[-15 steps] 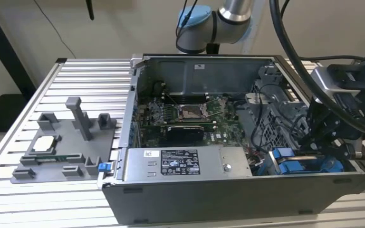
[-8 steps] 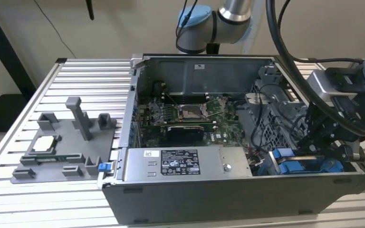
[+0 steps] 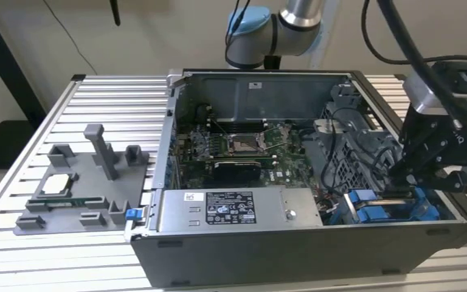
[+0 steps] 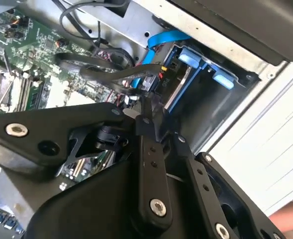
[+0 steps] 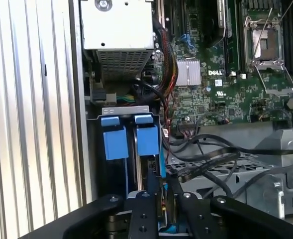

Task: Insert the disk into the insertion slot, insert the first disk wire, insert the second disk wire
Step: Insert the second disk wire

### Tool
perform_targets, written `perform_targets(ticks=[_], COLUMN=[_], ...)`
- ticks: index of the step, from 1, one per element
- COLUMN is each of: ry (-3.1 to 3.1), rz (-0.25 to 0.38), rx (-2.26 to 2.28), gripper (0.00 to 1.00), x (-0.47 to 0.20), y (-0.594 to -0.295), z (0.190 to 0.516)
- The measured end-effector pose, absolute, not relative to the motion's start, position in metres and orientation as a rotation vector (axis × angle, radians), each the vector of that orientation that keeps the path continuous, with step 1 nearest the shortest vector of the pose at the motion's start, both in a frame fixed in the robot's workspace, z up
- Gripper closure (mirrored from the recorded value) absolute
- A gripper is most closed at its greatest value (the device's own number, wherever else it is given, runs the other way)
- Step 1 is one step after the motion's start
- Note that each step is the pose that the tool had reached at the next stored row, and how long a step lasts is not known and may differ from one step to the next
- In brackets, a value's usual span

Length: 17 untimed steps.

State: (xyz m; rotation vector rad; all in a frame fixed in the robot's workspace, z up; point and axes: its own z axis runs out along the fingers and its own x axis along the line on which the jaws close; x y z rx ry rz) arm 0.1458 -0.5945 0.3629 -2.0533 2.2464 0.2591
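Disk (image 5: 147, 149) sits in slot (image 5: 124, 112), lower centre; pincer (image 5: 162, 199) open, holding nothing. Risk: nearby black cables (image 5: 206, 159) snagging, misaligned plug.

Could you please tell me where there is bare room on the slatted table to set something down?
Free slats lie on the slatted aluminium table behind the grey fixture tray. Inside the open computer case it is crowded: black cables, green motherboard, and the black gripper at the blue drive carriers.

A grey fixture tray (image 3: 79, 201), seemingly holding a processor (image 3: 58, 184).
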Motion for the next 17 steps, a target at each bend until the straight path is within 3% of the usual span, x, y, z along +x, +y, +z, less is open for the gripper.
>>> perform_targets(ticks=[17], ry=[2.237], rz=[0.239], rx=[-2.048], gripper=[0.00], x=[0.146], y=[-0.594], z=[0.414])
